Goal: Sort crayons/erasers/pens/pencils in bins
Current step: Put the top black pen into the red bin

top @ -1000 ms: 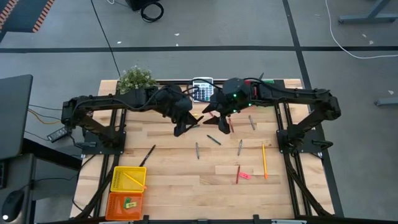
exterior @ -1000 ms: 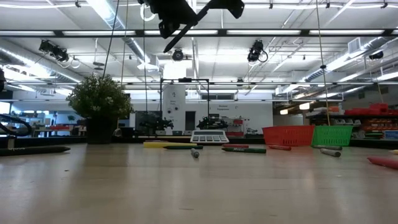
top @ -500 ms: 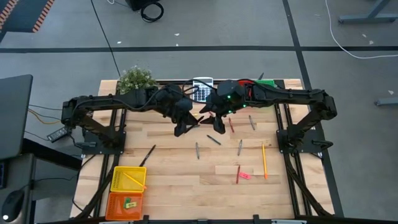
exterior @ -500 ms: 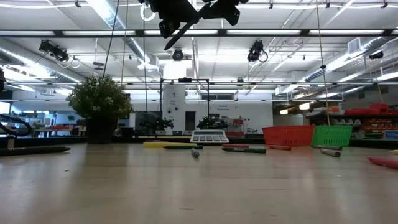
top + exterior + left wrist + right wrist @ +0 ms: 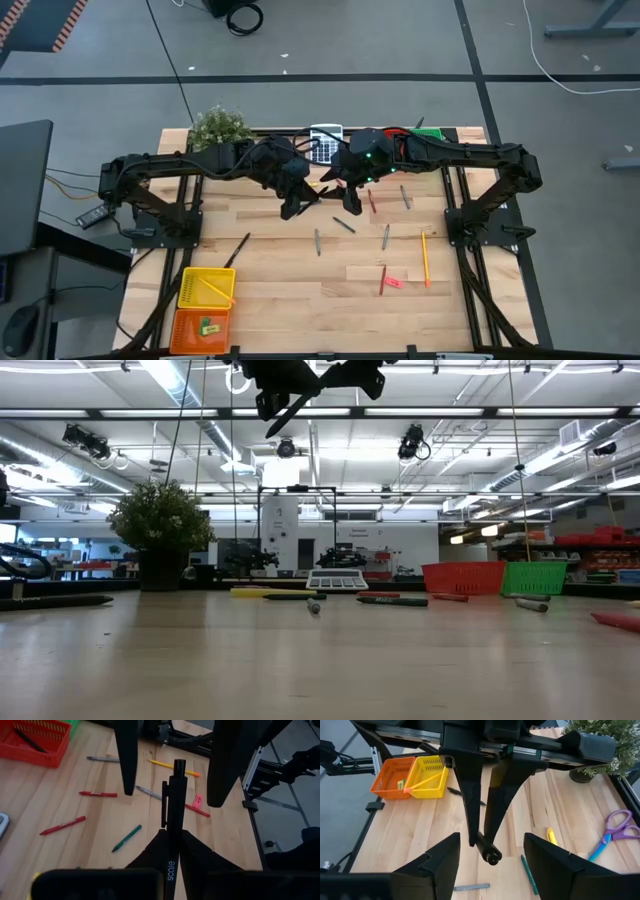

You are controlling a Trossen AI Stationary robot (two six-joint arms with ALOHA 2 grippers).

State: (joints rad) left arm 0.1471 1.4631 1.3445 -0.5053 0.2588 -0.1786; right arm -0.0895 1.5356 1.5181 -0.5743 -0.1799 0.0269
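Pinching one black pen (image 5: pixel 172 820) aloft mid-table, my left gripper (image 5: pixel 169 851) faced the right gripper (image 5: pixel 490 852), fingers spread wide around its tip. Below I counted three red crayons (image 5: pixel 98 794) (one pink eraser (image 5: pixel 197 800) beyond), one pencil (image 5: pixel 172 767).

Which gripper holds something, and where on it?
The left gripper holds a black pen by its lower barrel; the right gripper is open around its tip.
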